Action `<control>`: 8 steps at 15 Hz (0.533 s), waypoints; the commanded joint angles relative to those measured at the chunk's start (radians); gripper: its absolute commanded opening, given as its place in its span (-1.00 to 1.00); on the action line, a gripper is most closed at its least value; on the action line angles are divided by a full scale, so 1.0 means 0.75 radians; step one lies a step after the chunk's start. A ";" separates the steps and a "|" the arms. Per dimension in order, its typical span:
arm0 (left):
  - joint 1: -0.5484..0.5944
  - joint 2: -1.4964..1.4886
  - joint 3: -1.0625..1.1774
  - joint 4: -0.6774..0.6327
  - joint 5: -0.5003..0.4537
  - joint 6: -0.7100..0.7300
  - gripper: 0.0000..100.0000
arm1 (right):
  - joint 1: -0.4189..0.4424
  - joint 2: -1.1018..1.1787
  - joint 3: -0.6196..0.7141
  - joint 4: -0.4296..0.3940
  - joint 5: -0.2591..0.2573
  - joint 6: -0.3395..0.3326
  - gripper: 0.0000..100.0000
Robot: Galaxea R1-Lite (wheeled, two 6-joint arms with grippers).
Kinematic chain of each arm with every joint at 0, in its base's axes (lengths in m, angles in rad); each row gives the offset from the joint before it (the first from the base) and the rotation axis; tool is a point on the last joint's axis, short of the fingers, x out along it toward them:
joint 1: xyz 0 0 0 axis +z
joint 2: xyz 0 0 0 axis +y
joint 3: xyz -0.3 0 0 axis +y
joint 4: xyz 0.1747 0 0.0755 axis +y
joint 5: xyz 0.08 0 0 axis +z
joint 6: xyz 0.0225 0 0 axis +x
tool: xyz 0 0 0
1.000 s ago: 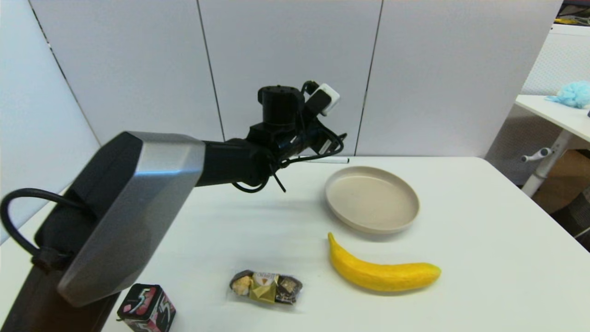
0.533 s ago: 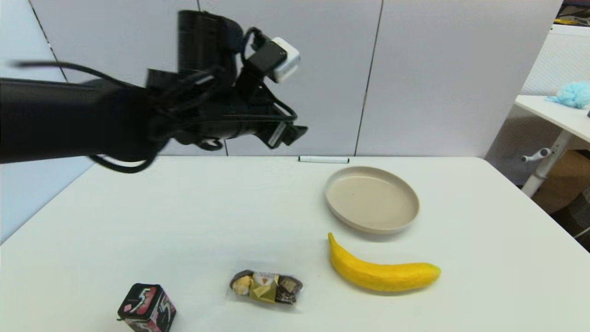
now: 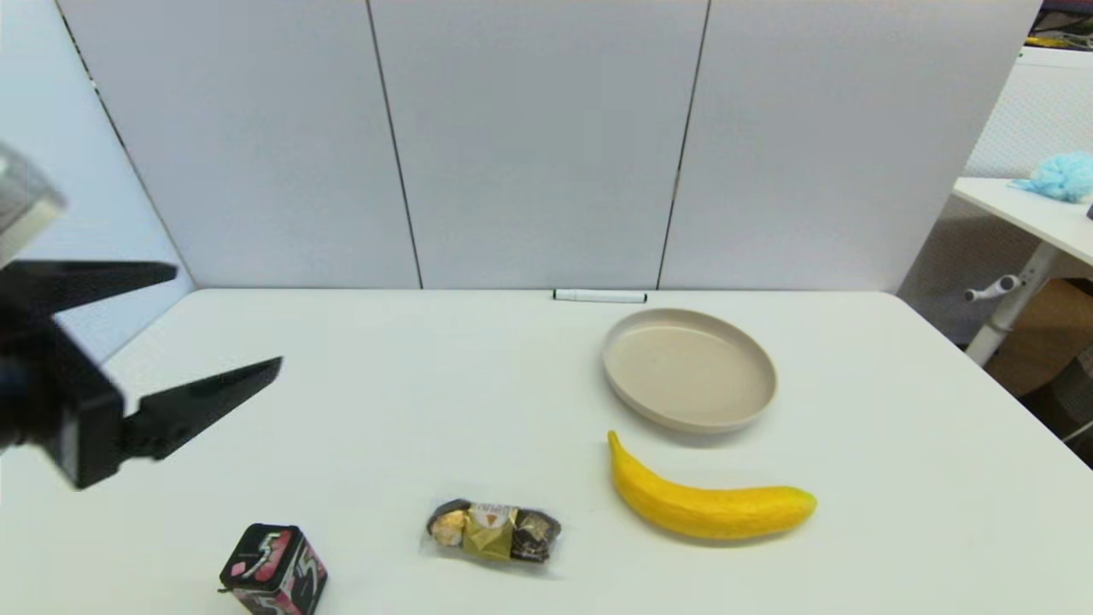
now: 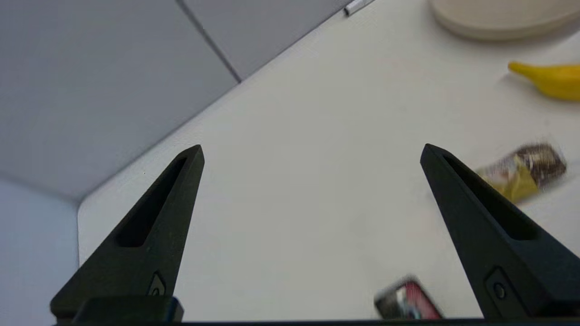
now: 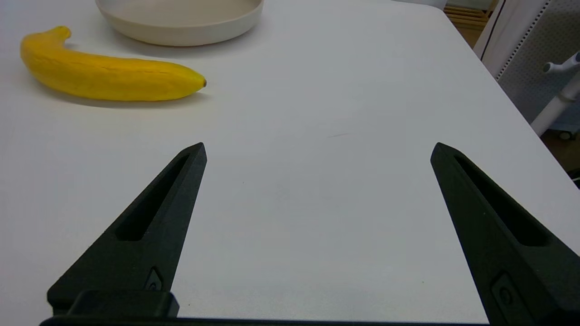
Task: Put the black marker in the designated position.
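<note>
Fingers of the left gripper (image 3: 226,325) stand spread wide with nothing between them, at the left edge of the worktop (image 3: 427,401) and well apart from every object. Near the front left corner sits a small black-and-red box (image 3: 273,570), and to its right a clear wrapped pack of chocolates (image 3: 493,530). Farther right, along the back edge against the wall panels, the black marker (image 3: 599,296) lies flat, just behind the beige plate (image 3: 688,369), which holds nothing. In front of the plate lies a banana (image 3: 709,504). The right gripper (image 5: 317,149) is low over bare worktop at the right side, its fingers also parted and empty.

The marker looks light, stiff and smooth, so it would likely roll or slip if nudged; a pinch across the middle of the barrel seems the safest hold. Lying so close to the wall, it leaves little room for the far finger.
</note>
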 commanded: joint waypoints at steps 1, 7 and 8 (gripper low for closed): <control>0.154 -0.591 0.447 -0.089 0.001 -0.168 1.00 | 0.000 0.002 0.000 0.000 0.001 -0.001 1.00; 0.491 -0.881 0.751 -0.347 -0.138 -0.252 1.00 | 0.000 0.002 0.000 0.000 0.001 -0.001 1.00; 0.518 -0.924 0.790 -0.353 -0.175 -0.258 1.00 | 0.000 0.002 0.000 0.000 0.001 -0.001 1.00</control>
